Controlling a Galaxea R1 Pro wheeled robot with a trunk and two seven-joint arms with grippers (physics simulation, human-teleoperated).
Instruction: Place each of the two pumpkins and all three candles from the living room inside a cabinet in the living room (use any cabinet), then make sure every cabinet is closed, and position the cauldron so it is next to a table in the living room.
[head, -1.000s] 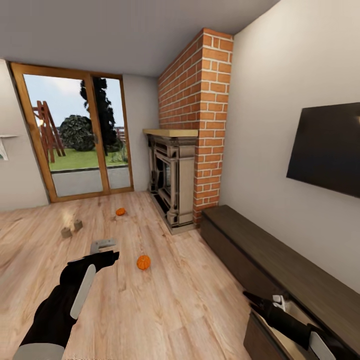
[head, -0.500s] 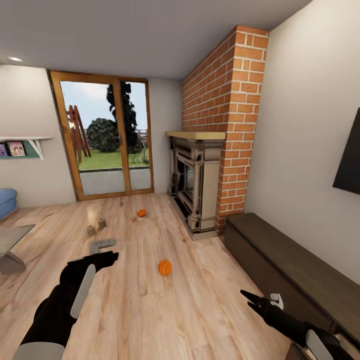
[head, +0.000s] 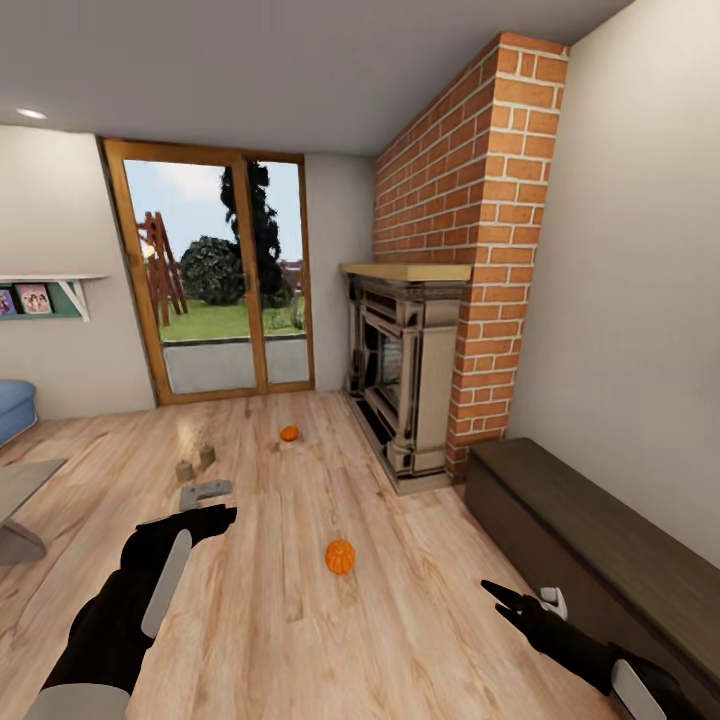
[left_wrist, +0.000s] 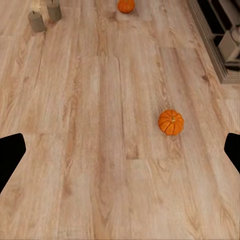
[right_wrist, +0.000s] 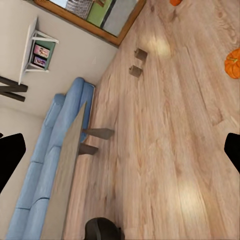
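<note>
Head view has swung left since a second ago: TV gone from frame, fireplace (head: 405, 375) now central. I log one pumpkin (head: 340, 557) on bare floor in front of the fireplace, second pumpkin (head: 289, 433) nearer the glass door, two candles (head: 196, 464) left of it. Cabinet (head: 590, 545) runs right of the fireplace; no wide floor between. Left gripper (head: 205, 492) and right gripper (head: 525, 598) both spread, empty.

Bare plank floor (head: 300, 620) lies open ahead of both arms. 1 pumpkin (head: 340, 556) sits alone in the middle of it with free floor all around; a 2nd pumpkin (head: 289, 433) and 2 candles (head: 196, 463) lie farther off, well apart. The low cabinet (head: 590, 540) and fireplace (head: 405, 380) wall off the right side. The table (head: 20, 490) and sofa (head: 15, 405) close the left.
</note>
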